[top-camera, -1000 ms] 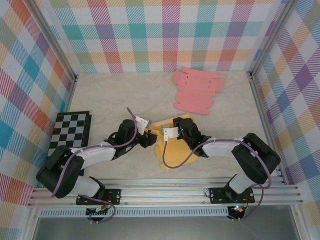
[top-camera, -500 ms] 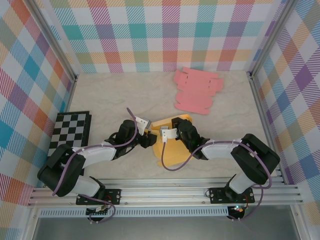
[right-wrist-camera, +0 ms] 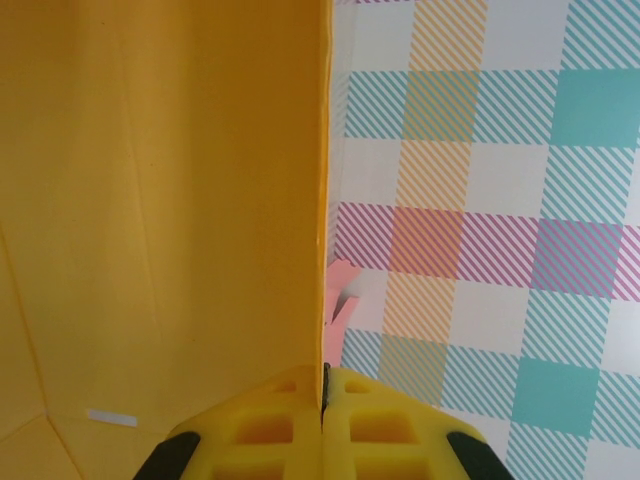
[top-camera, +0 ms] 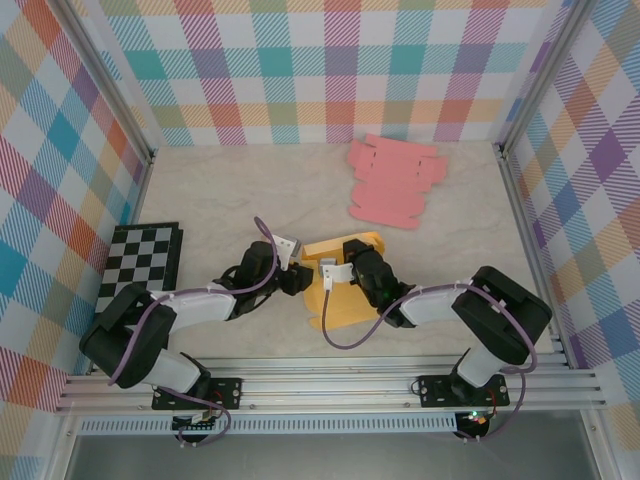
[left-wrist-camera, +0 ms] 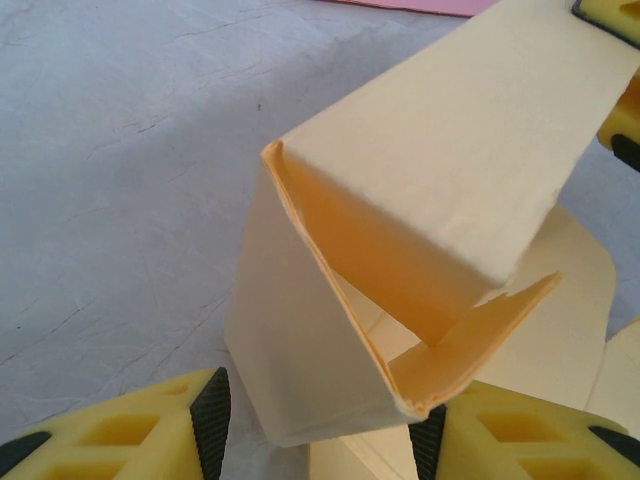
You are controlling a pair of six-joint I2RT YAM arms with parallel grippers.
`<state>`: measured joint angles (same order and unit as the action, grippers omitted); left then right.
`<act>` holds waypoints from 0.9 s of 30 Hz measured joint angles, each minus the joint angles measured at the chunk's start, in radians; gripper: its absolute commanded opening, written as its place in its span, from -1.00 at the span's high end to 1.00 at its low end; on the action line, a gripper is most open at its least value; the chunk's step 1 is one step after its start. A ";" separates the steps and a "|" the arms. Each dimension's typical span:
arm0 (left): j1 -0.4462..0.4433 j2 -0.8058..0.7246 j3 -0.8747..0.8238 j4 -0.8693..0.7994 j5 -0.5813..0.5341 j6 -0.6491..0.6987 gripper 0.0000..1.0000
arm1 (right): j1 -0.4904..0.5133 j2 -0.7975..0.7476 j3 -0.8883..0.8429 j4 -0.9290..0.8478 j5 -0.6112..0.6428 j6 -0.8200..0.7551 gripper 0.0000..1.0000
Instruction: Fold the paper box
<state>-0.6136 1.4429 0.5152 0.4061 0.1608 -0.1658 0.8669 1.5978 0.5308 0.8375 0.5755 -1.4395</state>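
Right gripper: clenched on an upright wall edge of the yellow box.
Left gripper: jaws half apart around its folded flap; grasp unclear.
Position: yellow box near centre, between both grippers.
Pink sheets: toward the back, just right of centre.

Overhead plus wrist close-ups, sharing box

Both arms engaged at the box, near edge of the table.
Left gripper is at the left side of the yellow box; right gripper is at its raised far panel. Pink sheets lie flat, just behind the box, toward the back wall. Checkerboard lies at the left edge.
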 measured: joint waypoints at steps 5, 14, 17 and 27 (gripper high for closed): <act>-0.021 0.028 0.000 0.023 -0.024 -0.008 -0.03 | 0.011 0.002 -0.001 0.000 0.025 0.010 1.00; -0.058 0.039 0.006 0.042 -0.083 -0.025 -0.03 | 0.037 0.045 -0.007 0.058 0.073 0.008 1.00; -0.059 0.039 0.006 0.042 -0.103 -0.029 -0.03 | 0.042 0.045 -0.017 0.072 0.081 0.005 1.00; -0.066 0.046 0.006 0.048 -0.167 -0.055 -0.03 | 0.053 0.045 -0.026 0.085 0.097 0.002 1.00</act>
<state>-0.6792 1.4891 0.5209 0.4538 -0.0059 -0.2207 0.9203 1.6432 0.5053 0.9230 0.6720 -1.4380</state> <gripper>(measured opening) 0.514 0.058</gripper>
